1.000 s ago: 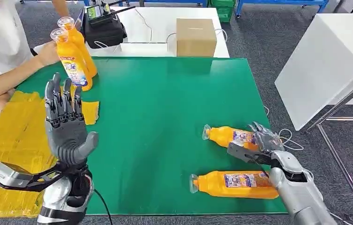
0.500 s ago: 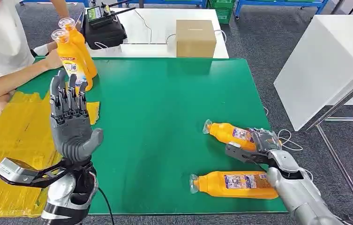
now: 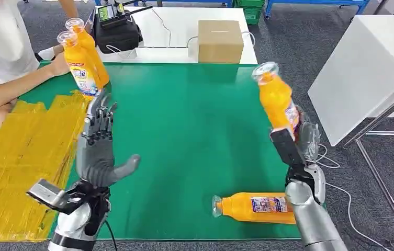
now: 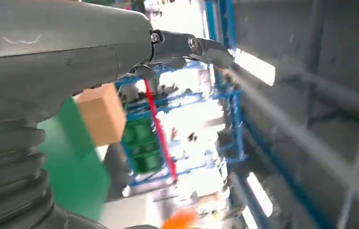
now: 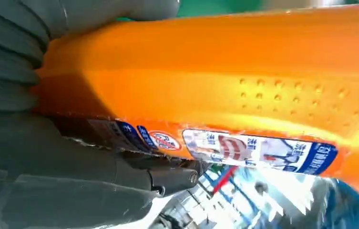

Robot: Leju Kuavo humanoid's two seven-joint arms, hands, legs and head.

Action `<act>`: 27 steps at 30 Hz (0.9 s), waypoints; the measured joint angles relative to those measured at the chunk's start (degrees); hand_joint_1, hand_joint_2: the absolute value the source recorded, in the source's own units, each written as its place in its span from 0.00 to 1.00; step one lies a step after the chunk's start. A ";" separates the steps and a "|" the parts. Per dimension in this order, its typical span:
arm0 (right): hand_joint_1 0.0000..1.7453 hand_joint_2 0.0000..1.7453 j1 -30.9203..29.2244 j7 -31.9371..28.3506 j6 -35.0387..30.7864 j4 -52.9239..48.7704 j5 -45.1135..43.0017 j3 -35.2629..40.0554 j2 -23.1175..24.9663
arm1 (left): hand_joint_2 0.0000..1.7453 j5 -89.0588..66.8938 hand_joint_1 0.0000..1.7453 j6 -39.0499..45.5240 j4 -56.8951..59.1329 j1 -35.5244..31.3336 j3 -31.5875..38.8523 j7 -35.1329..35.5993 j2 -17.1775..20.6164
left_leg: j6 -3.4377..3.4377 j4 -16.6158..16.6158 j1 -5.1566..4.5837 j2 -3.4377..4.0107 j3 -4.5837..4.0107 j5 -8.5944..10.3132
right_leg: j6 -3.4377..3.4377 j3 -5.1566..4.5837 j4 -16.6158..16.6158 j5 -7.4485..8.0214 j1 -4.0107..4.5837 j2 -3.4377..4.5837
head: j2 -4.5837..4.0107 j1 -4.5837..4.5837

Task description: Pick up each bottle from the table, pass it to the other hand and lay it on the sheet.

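Silver arms end in grey hands — left hand (image 3: 99, 151), right hand (image 3: 295, 141). Fingers dark; ribbed grey wrist covers — black cable below the left.

Surfaces: glossy plastic, matt green top, crinkled yellow sheet.

The held bottle (image 3: 277, 100) looks like smooth orange plastic with a glossy printed label and a dimpled patch along its side; the lying bottle (image 3: 257, 207) has the same sheen and a clear cap end. The table (image 3: 194, 120) has a flat, matt green cover. The sheet (image 3: 22, 157) is yellow, wrinkled, faintly shiny like thin film. The right hand (image 3: 299, 141) and left hand (image 3: 98, 151) show matt grey plastic with brushed silver metal forearms and ribbed rubbery wrist covers. The box (image 3: 220, 41) is plain matt cardboard.
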 measured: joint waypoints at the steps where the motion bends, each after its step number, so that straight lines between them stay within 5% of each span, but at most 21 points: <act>1: 1.00 1.00 0.54 -0.90 -0.15 -1.68 -0.94 -0.85 1.03 | 1.00 -0.79 0.00 0.09 0.26 -0.43 -0.74 0.68 0.22 | 0.00 0.00 0.00 0.01 -0.03 0.00 | 0.00 -0.03 0.00 0.00 0.00 0.00 | 0.00 -0.02; 7: 1.00 1.00 1.72 -5.40 4.35 -6.27 -10.73 -2.49 5.62 | 1.00 -4.11 0.00 0.44 2.16 -3.81 -5.16 4.52 1.75 | 0.00 0.00 -0.02 0.04 -0.07 0.01 | 0.00 -0.11 0.00 0.01 -0.02 0.00 | 0.00 0.00; 16: 1.00 1.00 1.64 -7.52 9.29 -7.23 -12.08 -1.02 10.12 | 1.00 -4.24 0.00 0.09 5.01 -7.21 -8.76 6.64 3.02 | -0.01 0.00 -0.02 0.01 -0.17 0.02 | 0.00 -0.10 0.04 0.02 -0.01 0.00 | 0.00 0.02; 27: 1.00 1.00 -2.58 -9.29 10.14 3.09 -9.26 14.28 17.27 | 1.00 1.47 0.00 -2.08 7.76 -11.66 -10.71 9.05 3.50 | -0.04 -0.02 0.06 0.16 -0.21 0.04 | -0.02 -0.26 0.10 0.02 0.03 0.15 | 0.00 0.00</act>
